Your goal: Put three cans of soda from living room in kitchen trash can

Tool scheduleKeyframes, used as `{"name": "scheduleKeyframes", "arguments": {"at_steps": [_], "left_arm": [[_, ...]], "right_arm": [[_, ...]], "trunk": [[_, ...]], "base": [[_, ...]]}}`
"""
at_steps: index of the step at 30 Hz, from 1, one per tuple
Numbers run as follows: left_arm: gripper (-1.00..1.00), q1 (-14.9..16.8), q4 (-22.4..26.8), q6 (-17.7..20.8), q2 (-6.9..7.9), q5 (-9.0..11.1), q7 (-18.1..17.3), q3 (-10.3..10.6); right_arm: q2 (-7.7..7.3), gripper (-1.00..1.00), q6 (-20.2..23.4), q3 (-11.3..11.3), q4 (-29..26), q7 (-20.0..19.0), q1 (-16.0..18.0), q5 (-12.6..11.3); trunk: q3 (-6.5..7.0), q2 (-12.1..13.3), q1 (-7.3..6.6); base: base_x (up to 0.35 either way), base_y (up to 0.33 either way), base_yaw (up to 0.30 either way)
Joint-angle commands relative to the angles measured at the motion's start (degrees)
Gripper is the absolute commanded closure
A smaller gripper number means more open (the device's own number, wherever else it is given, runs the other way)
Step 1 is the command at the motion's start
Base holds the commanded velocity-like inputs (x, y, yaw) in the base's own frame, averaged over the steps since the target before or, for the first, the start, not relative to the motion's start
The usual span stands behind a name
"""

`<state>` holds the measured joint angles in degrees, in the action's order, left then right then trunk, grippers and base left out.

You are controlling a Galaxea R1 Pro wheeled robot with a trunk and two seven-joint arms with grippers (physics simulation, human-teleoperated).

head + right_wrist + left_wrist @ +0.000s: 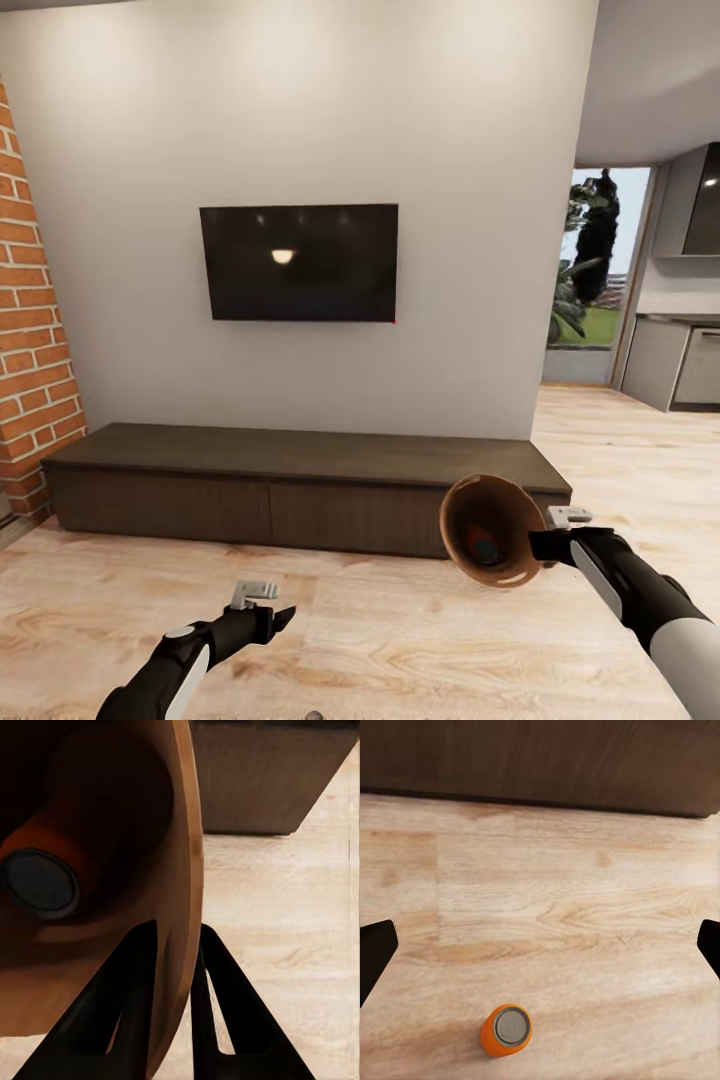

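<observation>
Right tool [176, 967] pinches the trash can [492, 530] rim, an orange soda can [45, 870] inside; left tool [540, 945] gapes wide above another orange can [506, 1030] on the wood floor [570, 892].

A home living room that opens onto a kitchen. A dark flat wall TV [298, 262] hangs on a plain pale wall, and directly below the TV a long, low dark-wood cabinet [300, 480] stands on the light wood plank floor [400, 640]. Left of the TV rises a red brick fireplace wall [28, 330]. Far right of the TV, grey kitchen cabinets [672, 360] stand beside a tall window [592, 270] with greenery outside
</observation>
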<state>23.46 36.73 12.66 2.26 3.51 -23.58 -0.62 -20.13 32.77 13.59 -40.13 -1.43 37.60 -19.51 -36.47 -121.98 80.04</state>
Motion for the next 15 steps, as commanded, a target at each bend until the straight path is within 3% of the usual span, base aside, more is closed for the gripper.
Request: {"name": "scheduleKeyframes", "arguments": {"at_steps": [1,7,11,15], "left_arm": [[-1.00,0.0,0.0,0.0,-0.01,0.0,0.2,0.0],[-1.00,0.0,0.0,0.0,-0.13,0.0,1.6,0.0],[-1.00,0.0,0.0,-0.1,-0.19,-0.1,1.7,0.0],[-1.00,0.0,-0.1,-0.1,-0.21,0.0,1.8,0.0]], "right_arm": [[-0.46,1.00,0.4,0.0,-0.1,-0.3,0.6,-0.6],[-4.02,1.00,3.5,0.0,-0.2,-3.3,5.5,-0.8],[-5.53,1.00,6.0,0.0,-0.1,-4.2,7.7,-0.6],[-5.91,1.00,7.0,0.0,-0.1,-4.2,8.4,-0.4]], "trunk": [[-0.18,-0.4,0.23],[-1.26,-2.8,1.54],[-1.98,-4.4,2.42],[-2.70,-6.0,3.30]], "base": [[0.000,0.000,0.000],[0.000,0.000,0.000],[0.000,0.000,0.000],[0.000,0.000,0.000]]}}
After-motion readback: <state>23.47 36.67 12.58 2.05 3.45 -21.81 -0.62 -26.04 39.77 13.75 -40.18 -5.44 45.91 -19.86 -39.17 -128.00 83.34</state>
